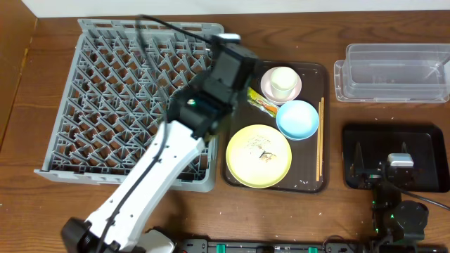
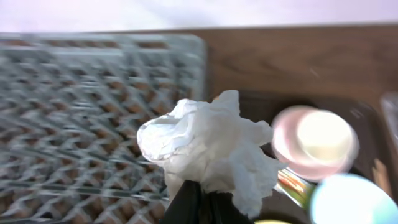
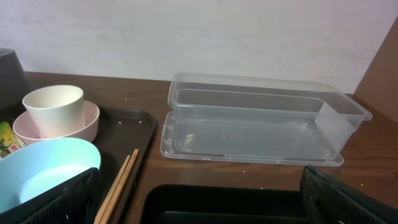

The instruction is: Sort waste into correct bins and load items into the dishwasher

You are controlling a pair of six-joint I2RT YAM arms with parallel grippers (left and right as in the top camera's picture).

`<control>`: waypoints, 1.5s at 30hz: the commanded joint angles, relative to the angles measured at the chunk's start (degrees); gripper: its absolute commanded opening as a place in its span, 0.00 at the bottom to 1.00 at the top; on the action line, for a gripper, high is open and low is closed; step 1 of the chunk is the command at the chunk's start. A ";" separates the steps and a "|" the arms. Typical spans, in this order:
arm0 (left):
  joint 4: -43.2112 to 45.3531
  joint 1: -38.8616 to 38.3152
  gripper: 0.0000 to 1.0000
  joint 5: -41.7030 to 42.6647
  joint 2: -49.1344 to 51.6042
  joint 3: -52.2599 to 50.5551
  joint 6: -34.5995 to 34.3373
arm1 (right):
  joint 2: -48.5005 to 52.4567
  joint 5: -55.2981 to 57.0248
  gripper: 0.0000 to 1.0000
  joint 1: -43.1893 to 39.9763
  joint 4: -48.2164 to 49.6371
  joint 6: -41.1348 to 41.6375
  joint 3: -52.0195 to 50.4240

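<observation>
My left gripper (image 2: 199, 202) is shut on the crumpled white napkin (image 2: 208, 146) and holds it up over the seam between the grey dish rack (image 1: 119, 105) and the brown serving tray (image 1: 309, 184). On that tray are the yellow plate (image 1: 259, 169) with rice crumbs (image 1: 264, 151), the light blue bowl (image 1: 297, 119), the cream cup (image 1: 283, 81) on the pink saucer (image 1: 267, 90), the green-and-orange wrapper (image 1: 260, 103) and the chopsticks (image 1: 320, 137). My right gripper (image 3: 199, 205) is open and empty over the black tray (image 1: 422, 140). The clear tub (image 1: 394, 70) is behind it.
The dish rack (image 2: 81, 106) fills the left half of the table. The brown tray lies between the rack and the two bins. My left arm (image 1: 162, 169) crosses the rack from its front edge toward its back right corner. A wall runs behind the clear tub (image 3: 249, 118).
</observation>
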 commanded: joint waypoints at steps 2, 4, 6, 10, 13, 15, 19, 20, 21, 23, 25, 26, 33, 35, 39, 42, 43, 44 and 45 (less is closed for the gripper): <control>-2.12 4.31 0.06 -5.05 -0.63 0.31 -3.74 | -0.31 -0.07 0.99 0.55 -0.22 0.74 -0.07; -4.50 5.64 0.08 -4.11 -0.63 0.31 -6.73 | -0.31 -0.07 0.99 0.55 -0.22 0.72 -0.07; -6.03 6.32 0.08 -0.33 -0.63 0.31 -7.80 | -0.31 -0.07 0.99 0.55 -0.22 0.74 -0.07; -5.38 5.95 0.08 12.61 -0.66 0.31 -7.80 | -0.31 -0.07 0.99 0.55 -0.22 0.72 -0.07; -2.64 5.51 0.08 24.33 -0.63 0.31 -7.80 | -0.31 -0.04 0.99 0.55 -0.22 0.74 -0.07; 0.74 4.87 0.08 30.93 -0.52 0.31 -7.82 | -0.31 -0.07 0.99 0.55 -0.22 0.74 -0.07; 8.81 2.75 0.08 34.62 -0.42 0.31 -8.63 | -0.31 -0.07 0.99 0.55 -0.22 0.74 -0.07; 11.10 2.12 0.08 34.62 -0.31 0.31 -8.87 | -0.31 -0.07 0.99 0.55 -0.22 0.74 -0.07; 13.16 1.57 0.08 34.60 -0.22 0.31 -9.29 | -0.31 -0.07 0.99 0.55 -0.22 0.74 -0.07; 18.78 0.46 0.08 34.60 0.37 0.31 -10.56 | -0.31 -0.07 0.99 0.55 -0.22 0.74 -0.07; 25.31 -0.72 0.08 34.53 1.36 0.31 -11.47 | -0.31 -0.07 0.99 0.55 -0.22 0.72 -0.07; 30.08 -1.62 0.08 33.83 2.23 0.31 -11.67 | -0.31 -0.07 0.99 0.55 -0.22 0.74 -0.07; 50.18 -5.84 0.08 26.77 10.51 0.31 -13.60 | -0.31 -0.07 0.99 0.85 -0.22 0.74 -0.07; 53.53 -6.43 0.08 25.68 13.75 0.31 -13.60 | -0.31 -0.07 0.99 1.49 -0.22 0.74 -0.07; 56.81 -6.47 0.08 25.46 20.20 0.31 -13.62 | -0.31 -0.07 0.99 2.56 -0.22 0.74 -0.07; 57.40 -6.51 0.08 25.53 24.24 0.31 -13.60 | -0.31 -0.07 0.99 2.64 -0.22 0.74 -0.07; 57.40 -6.54 0.08 25.53 25.38 0.31 -13.57 | -0.31 -0.07 0.99 2.64 -0.22 0.74 -0.07; 57.37 -6.64 0.08 25.53 26.29 0.31 -13.53 | -0.31 -0.07 0.99 2.64 -0.22 0.74 -0.07; 57.37 -6.64 0.08 25.55 27.23 0.33 -13.33 | -0.31 -0.07 0.99 2.64 -0.22 0.74 -0.07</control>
